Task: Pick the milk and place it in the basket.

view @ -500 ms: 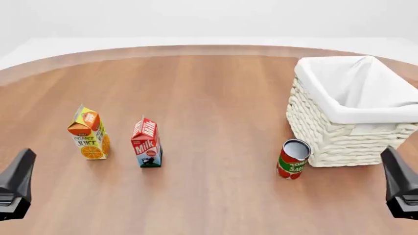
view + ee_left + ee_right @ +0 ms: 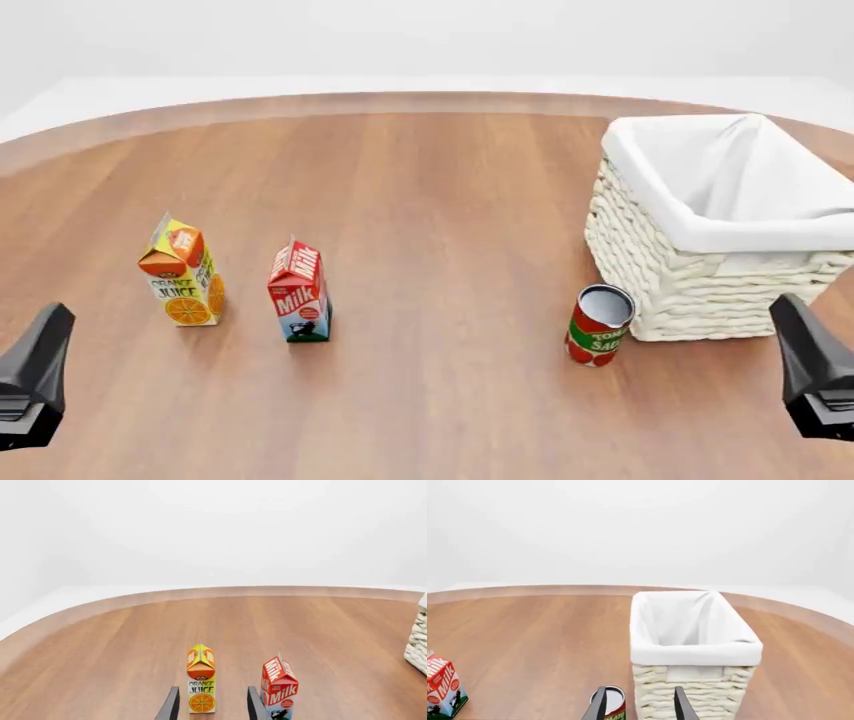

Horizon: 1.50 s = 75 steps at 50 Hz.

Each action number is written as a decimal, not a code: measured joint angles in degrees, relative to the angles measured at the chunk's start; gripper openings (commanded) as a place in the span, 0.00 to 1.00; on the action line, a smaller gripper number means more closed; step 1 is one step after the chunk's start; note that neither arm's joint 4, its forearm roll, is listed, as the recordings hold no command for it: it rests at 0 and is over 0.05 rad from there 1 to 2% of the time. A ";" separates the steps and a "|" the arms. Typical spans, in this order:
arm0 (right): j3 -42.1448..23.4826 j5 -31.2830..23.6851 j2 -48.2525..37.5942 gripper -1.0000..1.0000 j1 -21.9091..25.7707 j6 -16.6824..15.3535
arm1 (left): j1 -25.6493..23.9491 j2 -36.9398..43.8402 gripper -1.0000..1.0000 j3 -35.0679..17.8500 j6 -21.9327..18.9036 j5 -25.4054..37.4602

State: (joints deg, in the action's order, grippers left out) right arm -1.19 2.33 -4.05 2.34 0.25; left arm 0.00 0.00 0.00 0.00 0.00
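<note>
The milk [image 2: 299,291] stands upright on the wooden table at front left, red top, cow on the lower part. The cream wicker basket [image 2: 694,270] with white lining stands at the right. My left gripper [image 2: 38,375] is open and empty at the near left corner, well short of the milk. In the left wrist view its fingers [image 2: 170,706] frame the juice carton, with the milk [image 2: 279,688] just outside them. My right gripper [image 2: 811,365] is open and empty in front of the basket [image 2: 694,645]; the milk [image 2: 440,686] shows at that view's edge.
A yellow-orange juice carton [image 2: 182,285] stands just left of the milk. A red tomato can [image 2: 601,325] stands upright against the basket's near-left corner; it also shows in the right wrist view [image 2: 612,702]. The table's curved far edge [image 2: 400,100] lies beyond.
</note>
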 measured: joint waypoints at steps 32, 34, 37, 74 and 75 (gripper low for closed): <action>-2.65 0.78 -1.36 1.00 2.79 0.43 | 0.00 0.00 1.00 0.00 0.00 0.00; -3.38 0.82 -1.78 1.00 3.08 0.66 | 0.00 0.00 1.00 0.00 0.00 0.00; -4.55 1.10 -2.81 1.00 3.70 0.99 | 0.00 0.00 1.00 0.00 0.00 0.00; -29.94 0.61 -28.60 1.00 14.72 7.74 | 0.00 0.00 1.00 0.00 0.00 0.00; -30.64 0.33 -29.23 1.00 15.08 7.88 | 0.00 0.00 1.00 0.00 0.00 0.00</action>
State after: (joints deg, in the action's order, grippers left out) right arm -31.83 2.66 -33.28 17.42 8.14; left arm 0.00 0.00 0.00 0.00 0.00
